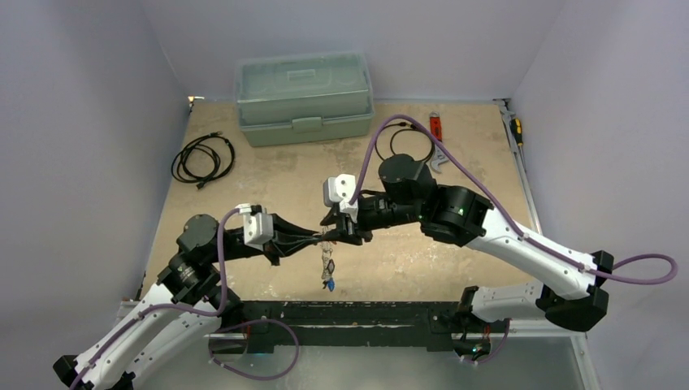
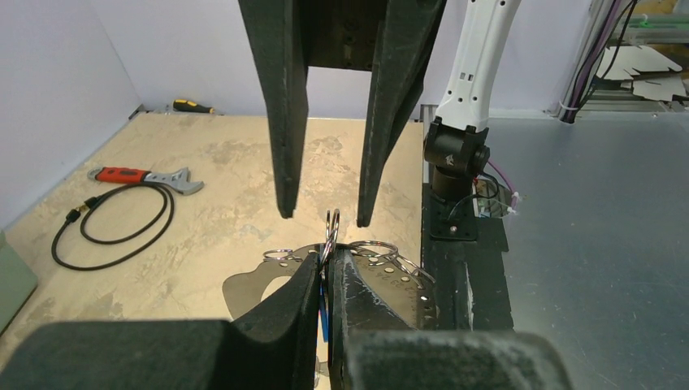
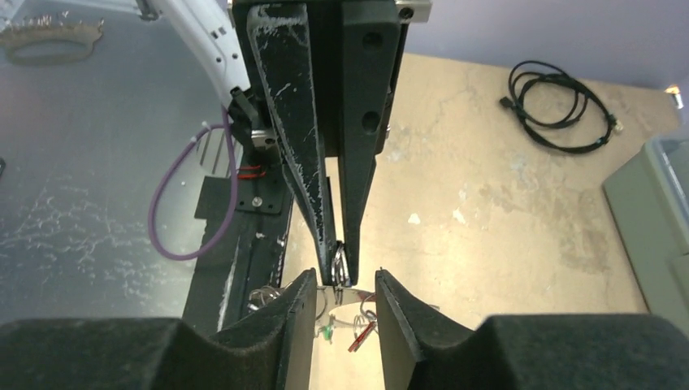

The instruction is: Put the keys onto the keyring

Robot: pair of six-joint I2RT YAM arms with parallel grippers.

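Left wrist camera gave me the clearest look. The left hand (image 2: 328, 262) was pinched closed on the keyring (image 2: 331, 229), which stood on edge just above its fingertips. The right hand (image 2: 323, 218) pointed in from the opposite side with its jaws apart, one finger on either side of the ring. As far as I could make out, neither finger touched it. A few more thin rings (image 2: 375, 247) fanned out just beside the left fingertips.

Through the right wrist camera I saw the same meeting from the other side. The ring sat clamped at the tip of the left fingers, in the gap between my open right fingers. Beneath it hung a green-headed key (image 3: 327, 331) and a red-headed key (image 3: 362, 336).

On the top external view both hands met above the near middle of the counter (image 1: 268, 175). The keys (image 1: 327, 266) dangled in a small bunch below them, with a blue-headed key (image 1: 329, 284) lowest. A pale green toolbox (image 1: 305, 97) sat at the far edge, a coiled black cable (image 1: 203, 157) lay far left, and a red-handled wrench (image 1: 436, 130) lay far right.
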